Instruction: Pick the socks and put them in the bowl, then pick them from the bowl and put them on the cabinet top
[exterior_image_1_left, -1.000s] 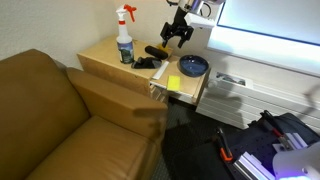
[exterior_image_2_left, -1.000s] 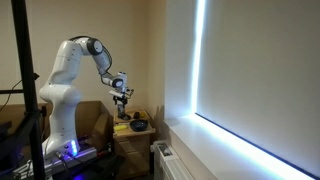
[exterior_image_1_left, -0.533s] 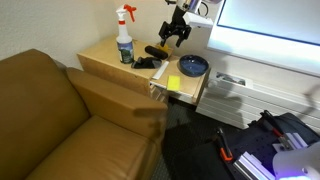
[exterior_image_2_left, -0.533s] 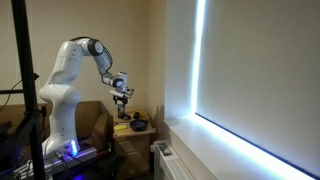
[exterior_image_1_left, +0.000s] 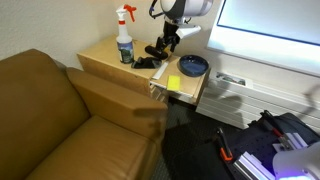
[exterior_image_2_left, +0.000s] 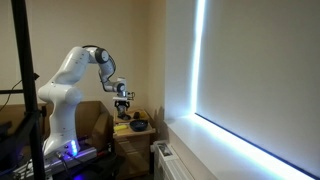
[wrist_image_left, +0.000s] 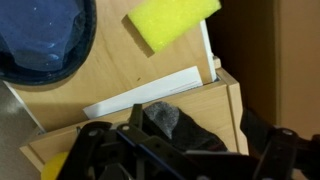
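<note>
Lower than a second ago, the gripper (exterior_image_1_left: 163, 45) now hangs well above the cabinet top (exterior_image_1_left: 105, 55), over the dark socks (exterior_image_1_left: 148, 61). The socks lie on the wood, outside the blue bowl (exterior_image_1_left: 193, 66), which stands at three o'clock from them. A yellow sponge (exterior_image_1_left: 174, 83) lies at five o'clock and a spray bottle (exterior_image_1_left: 124, 35) stands at ten o'clock; this exterior view alone shows the bottle. The wrist view shows the jaws: the two dark fingers (wrist_image_left: 95, 155) stand apart with grey sock fabric between them, though they do not touch it. There the bowl fills the eleven o'clock corner and the sponge sits at one o'clock. In an exterior view the whole white arm (exterior_image_2_left: 75, 70) shows, its elbow raised, its forearm reaching down toward five o'clock and its wrist pointing straight down at the cabinet
</note>
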